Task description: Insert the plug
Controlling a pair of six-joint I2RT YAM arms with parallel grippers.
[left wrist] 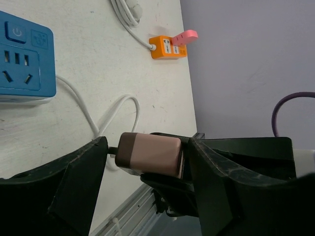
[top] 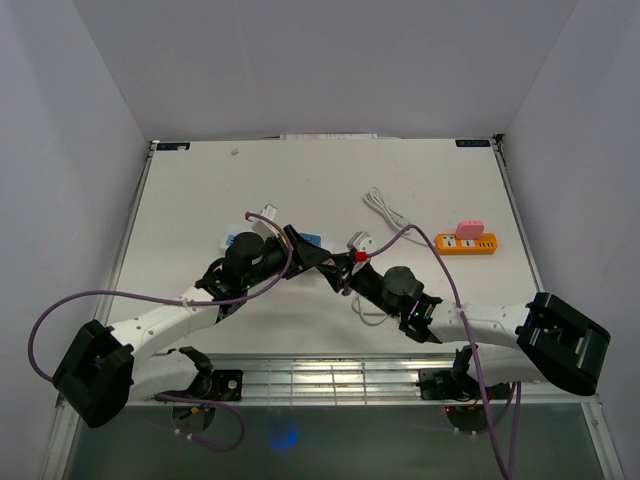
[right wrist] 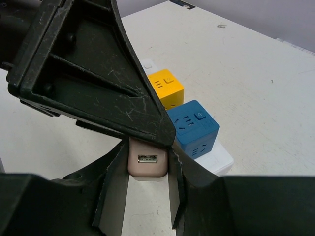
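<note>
A beige-pink USB charger plug (right wrist: 147, 161) is held above the table between my right gripper's (right wrist: 147, 196) two fingers, its USB port facing the right wrist camera. In the left wrist view the plug (left wrist: 152, 153) lies lengthwise between my left gripper's (left wrist: 147, 162) fingers, brown pronged end to the left. These jaws stand around it, close to both ends. The blue socket cube (right wrist: 194, 129) sits on the table just beyond and also shows in the left wrist view (left wrist: 22, 64). In the top view both grippers meet mid-table (top: 345, 263), and the plug is mostly hidden.
A yellow socket cube (right wrist: 166, 87) stands behind the blue one. An orange power strip (top: 466, 243) with a pink plug (top: 469, 226) lies at the right, its white cable (top: 385, 208) coiled beside it. A white cord (left wrist: 123, 105) loops near the front edge.
</note>
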